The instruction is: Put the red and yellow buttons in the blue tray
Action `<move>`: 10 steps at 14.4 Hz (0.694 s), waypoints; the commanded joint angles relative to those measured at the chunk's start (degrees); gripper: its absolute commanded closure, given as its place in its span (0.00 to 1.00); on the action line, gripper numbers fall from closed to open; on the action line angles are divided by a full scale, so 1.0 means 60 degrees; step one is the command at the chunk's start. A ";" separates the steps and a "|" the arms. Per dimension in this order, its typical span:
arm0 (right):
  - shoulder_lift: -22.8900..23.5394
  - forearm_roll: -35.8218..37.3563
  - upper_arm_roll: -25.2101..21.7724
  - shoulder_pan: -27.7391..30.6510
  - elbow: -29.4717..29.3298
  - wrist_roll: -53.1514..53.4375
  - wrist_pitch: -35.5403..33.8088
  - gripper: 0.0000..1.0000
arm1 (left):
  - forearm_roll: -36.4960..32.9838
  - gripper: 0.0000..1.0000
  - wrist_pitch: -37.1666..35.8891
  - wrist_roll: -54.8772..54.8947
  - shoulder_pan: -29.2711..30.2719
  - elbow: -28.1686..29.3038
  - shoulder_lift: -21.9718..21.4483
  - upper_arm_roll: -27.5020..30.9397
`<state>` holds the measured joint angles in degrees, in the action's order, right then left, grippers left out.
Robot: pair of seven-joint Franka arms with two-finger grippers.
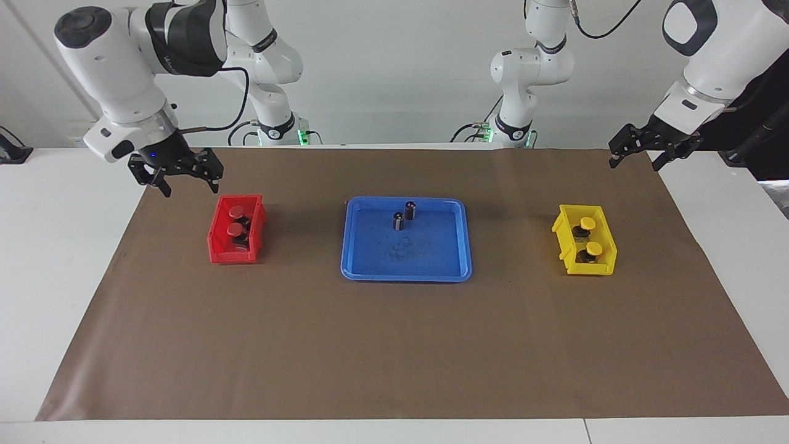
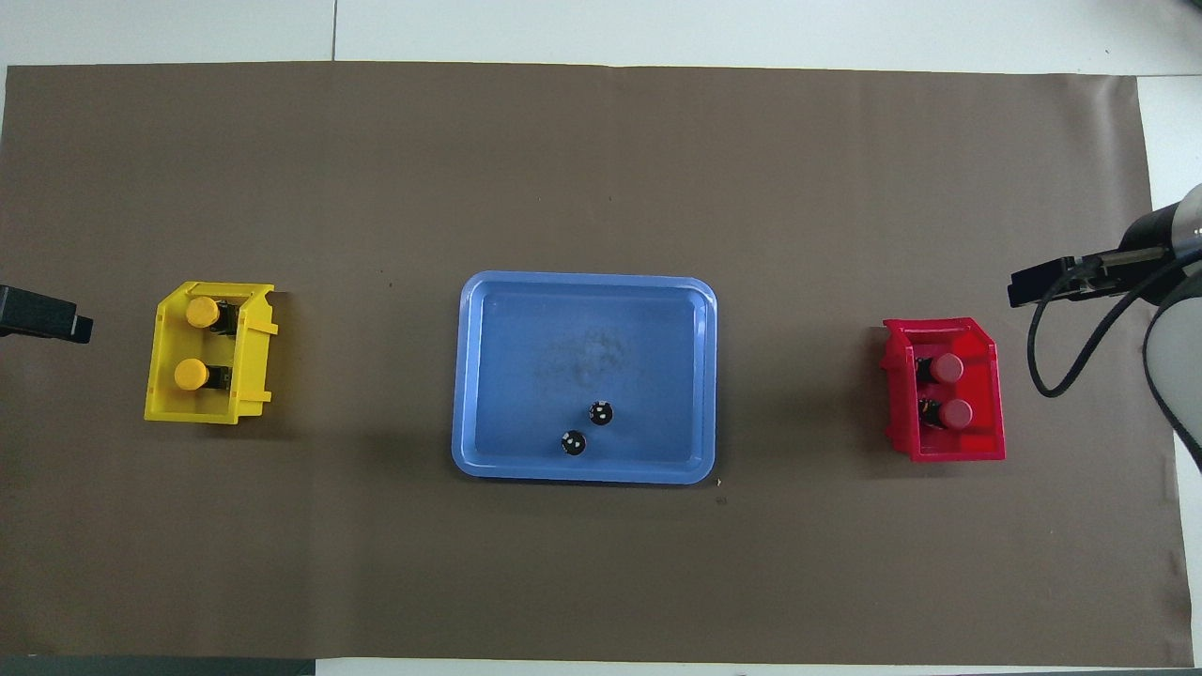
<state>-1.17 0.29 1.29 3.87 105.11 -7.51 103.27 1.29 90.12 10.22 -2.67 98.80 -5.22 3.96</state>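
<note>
Two red buttons point(image 1: 236, 212) point(image 2: 947, 368) stand in the small red bin point(image 1: 217, 246) point(image 2: 986, 449) toward the right arm's end. Two yellow buttons point(image 1: 587, 223) point(image 2: 201, 312) stand in the small yellow bin point(image 1: 607, 266) point(image 2: 169, 408) toward the left arm's end. The blue tray point(image 1: 407, 276) point(image 2: 582, 474) lies mid-table between the bins. My right gripper point(image 1: 188, 180) point(image 2: 1033, 284) hangs open and empty over the mat beside the red bin. My left gripper point(image 1: 635, 161) point(image 2: 47, 317) hangs open and empty over the mat's edge, apart from the yellow bin.
Two dark capless cylinders point(image 1: 410, 210) point(image 2: 601, 413) stand upright in the tray, in its part nearer the robots. A brown mat point(image 1: 394, 345) covers the white table under everything.
</note>
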 commanded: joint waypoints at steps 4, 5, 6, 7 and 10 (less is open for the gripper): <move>0.0209 -0.0106 0.0034 -0.0103 0.1801 -0.0023 0.2182 0.10 | -0.0185 0.00 0.1717 0.0070 0.0299 0.1912 -0.0915 0.0028; 0.0224 -0.0106 0.0034 -0.0089 0.1846 -0.0067 0.2212 0.14 | -0.0185 0.00 0.2130 0.0070 0.0357 0.2295 -0.1019 0.0028; 0.0209 -0.0106 0.0034 -0.0060 0.1919 -0.0241 0.2241 0.19 | -0.0185 0.00 0.2293 0.0070 0.0372 0.2429 -0.0933 0.0028; 0.0180 -0.0106 0.0034 -0.0074 0.2036 -0.0286 0.2372 0.23 | -0.0185 0.00 0.2324 0.0070 0.0373 0.2445 -0.0787 0.0014; -0.0039 -0.0121 0.0034 -0.0089 0.2826 -0.0257 0.2987 0.27 | -0.0185 0.04 0.2805 -0.0207 0.0256 0.3072 -0.0683 -0.0001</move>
<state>1.10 0.28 1.44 3.05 117.37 -7.89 117.97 1.23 103.83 10.14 -0.51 113.31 -8.33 3.98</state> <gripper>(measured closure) 0.264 0.004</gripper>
